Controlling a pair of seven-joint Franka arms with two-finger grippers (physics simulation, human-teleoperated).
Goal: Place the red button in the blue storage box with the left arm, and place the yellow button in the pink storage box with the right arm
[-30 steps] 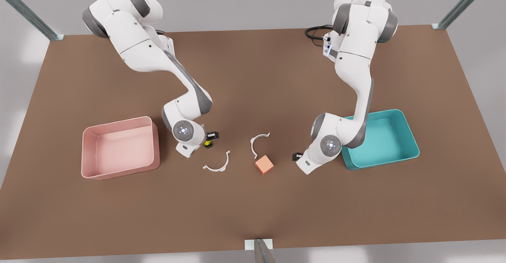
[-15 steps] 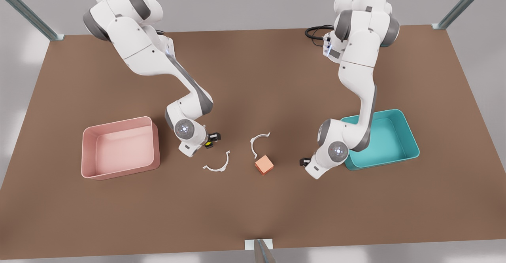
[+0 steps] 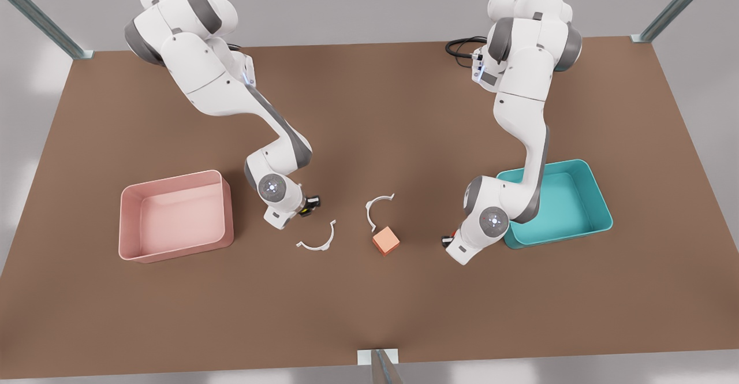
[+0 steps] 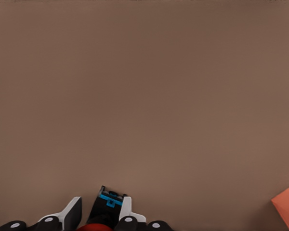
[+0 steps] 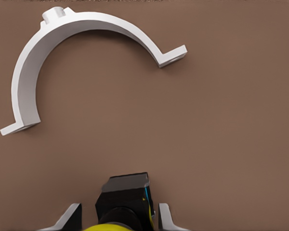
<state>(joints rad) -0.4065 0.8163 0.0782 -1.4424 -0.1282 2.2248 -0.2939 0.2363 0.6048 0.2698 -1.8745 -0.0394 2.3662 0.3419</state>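
Your pale pink plastic storage tub (image 3: 176,215) lay toward the front view's left of the right gripper (image 3: 309,205), which stood open around the tiny yellow-capped button (image 5: 116,226). The teal plastic tub (image 3: 557,202) sat just beside the left gripper (image 3: 447,241), pinching the tiny red-capped button (image 4: 94,227).

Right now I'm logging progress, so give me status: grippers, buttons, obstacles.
Left gripper shut on red button beside blue storage box. Right gripper open around yellow button near pink storage box. White clamp nearby; paths look open.
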